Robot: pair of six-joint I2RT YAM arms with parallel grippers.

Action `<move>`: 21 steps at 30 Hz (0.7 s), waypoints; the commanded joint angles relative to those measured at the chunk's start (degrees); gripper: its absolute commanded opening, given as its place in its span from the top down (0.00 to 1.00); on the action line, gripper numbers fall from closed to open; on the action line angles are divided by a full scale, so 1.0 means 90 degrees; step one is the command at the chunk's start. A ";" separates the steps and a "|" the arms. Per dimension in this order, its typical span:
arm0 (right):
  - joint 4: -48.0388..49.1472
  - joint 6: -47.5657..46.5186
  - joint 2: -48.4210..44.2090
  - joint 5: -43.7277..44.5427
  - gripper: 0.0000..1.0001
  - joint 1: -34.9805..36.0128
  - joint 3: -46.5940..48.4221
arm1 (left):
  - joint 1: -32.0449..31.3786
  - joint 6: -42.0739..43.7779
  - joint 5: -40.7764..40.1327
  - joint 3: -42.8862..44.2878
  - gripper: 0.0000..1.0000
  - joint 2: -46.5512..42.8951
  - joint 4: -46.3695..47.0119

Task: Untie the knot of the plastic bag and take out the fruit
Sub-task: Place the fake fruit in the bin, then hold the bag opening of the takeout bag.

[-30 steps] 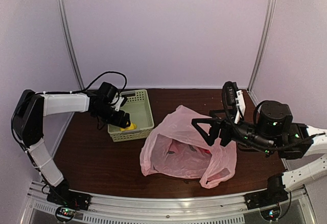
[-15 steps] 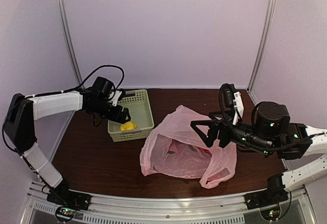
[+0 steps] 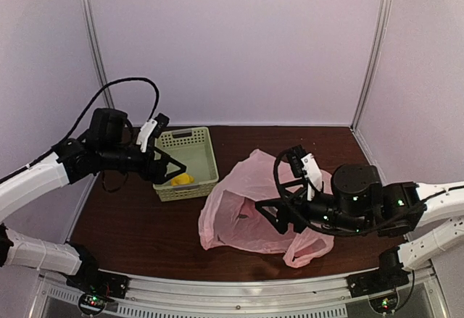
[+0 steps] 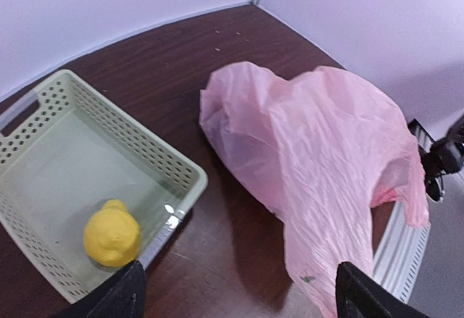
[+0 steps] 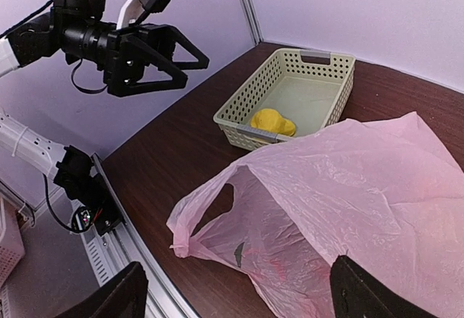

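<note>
Left side: the left gripper (image 3: 172, 169) hangs above the near-left corner of the basket (image 3: 190, 137), jaws spread wide and nothing between them. Its wrist view looks down past both fingers onto basket and bag together. Judgement: this is a clear-of-the-rim pose after a deposit, high enough not to catch the slotted wall.

Basket: pale green, standing flat on the table (image 3: 130, 224) at the back left. One yellow fruit (image 3: 181, 179) lies in its near corner, close against the wall. It is the only piece outside the bag, so unloading looks barely begun.

Centre: the plastic bag (image 3: 246, 184) lies slumped just right of the basket and not touching it, with dark table showing between them. No knot is visible. A handle loop (image 5: 217, 201) lies slack and open at the near edge, so the untying step is judged done. Reddish shapes (image 3: 250, 211) show through the film, which would be the remaining fruit, low in the bag; the count cannot be told. The film is collapsed over them, so the mouth likely needs lifting or spreading before a clean reach.

Right side: the right gripper (image 3: 270, 216) hovers over the bag's middle, pointing left and down, jaws wide apart and holding nothing. No contact with the film can be confirmed. Judgement: it is lined up to go in for the next piece.
</note>
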 commanded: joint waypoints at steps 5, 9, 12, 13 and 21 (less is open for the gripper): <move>0.0004 0.0209 0.0731 0.0206 0.15 0.0375 -0.0161 | -0.1049 -0.1372 0.0970 -0.1131 0.08 -0.0633 0.1058; 0.0102 0.0186 0.1064 0.0307 0.16 0.0482 -0.0134 | -0.1539 -0.1783 0.0784 -0.1513 0.08 -0.0549 0.1526; 0.0043 0.0128 0.1311 0.0380 0.18 0.0560 -0.0046 | -0.1747 -0.1835 0.0554 -0.1581 0.08 -0.0258 0.1573; 0.0005 0.0100 0.1397 0.0384 0.18 0.0581 -0.0011 | -0.1799 -0.1831 0.0499 -0.1566 0.08 -0.0142 0.1570; -0.0278 -0.0043 0.1849 0.0441 0.24 0.0677 0.0117 | -0.2116 -0.1864 0.0413 -0.1404 0.12 0.0681 0.2025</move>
